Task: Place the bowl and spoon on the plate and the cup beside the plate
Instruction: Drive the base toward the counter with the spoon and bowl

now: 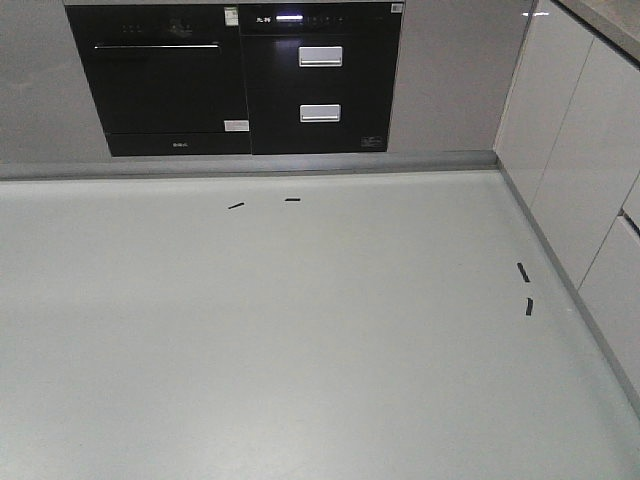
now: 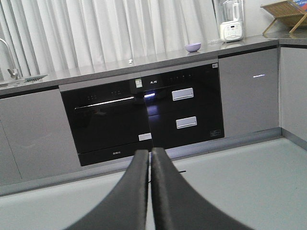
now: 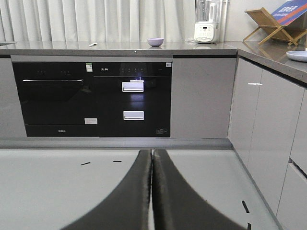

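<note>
The left gripper (image 2: 149,152) and right gripper (image 3: 152,153) — each pressed together, empty — are pointing toward the far countertop (image 3: 120,48) where the bowl (image 3: 155,41) is sitting, well beyond the 2 arms, the plate (image 3: 297,56) lying rightward, nearer the right arm.

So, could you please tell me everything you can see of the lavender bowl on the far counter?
The bowl is small, round and lavender, smooth and matte, apparently plastic. It stands upright, mouth up, on the grey countertop, above the black drawer appliance and left of the white blender. Only the countertop touches it; a small pale object lies well apart to its left. Its inside is hidden from these low angles.
</note>
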`<state>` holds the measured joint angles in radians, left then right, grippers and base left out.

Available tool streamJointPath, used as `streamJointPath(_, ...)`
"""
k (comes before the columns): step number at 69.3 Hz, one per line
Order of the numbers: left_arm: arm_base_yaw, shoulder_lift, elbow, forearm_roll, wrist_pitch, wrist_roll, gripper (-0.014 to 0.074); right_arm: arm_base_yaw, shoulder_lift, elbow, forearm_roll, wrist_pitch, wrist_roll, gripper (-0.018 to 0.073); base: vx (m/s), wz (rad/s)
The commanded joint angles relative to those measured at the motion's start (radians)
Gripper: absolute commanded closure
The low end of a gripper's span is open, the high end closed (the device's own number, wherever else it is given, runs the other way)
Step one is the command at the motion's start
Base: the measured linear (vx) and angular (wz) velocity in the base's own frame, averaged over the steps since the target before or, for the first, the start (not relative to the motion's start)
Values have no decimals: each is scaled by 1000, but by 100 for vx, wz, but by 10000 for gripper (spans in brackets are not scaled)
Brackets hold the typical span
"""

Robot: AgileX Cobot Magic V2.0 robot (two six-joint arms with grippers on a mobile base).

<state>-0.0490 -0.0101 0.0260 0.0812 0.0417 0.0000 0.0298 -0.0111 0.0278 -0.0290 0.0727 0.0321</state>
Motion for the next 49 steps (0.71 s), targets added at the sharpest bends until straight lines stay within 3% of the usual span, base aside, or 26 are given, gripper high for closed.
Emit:
streamJointPath(1,3,-15,-8,-7,-75,0,603,-5,-10,4,-3,-73,-1,568,0,0)
streamJointPath(49,3,-15,-8,-7,-75,0,603,-5,-10,4,-3,-73,-1,568,0,0)
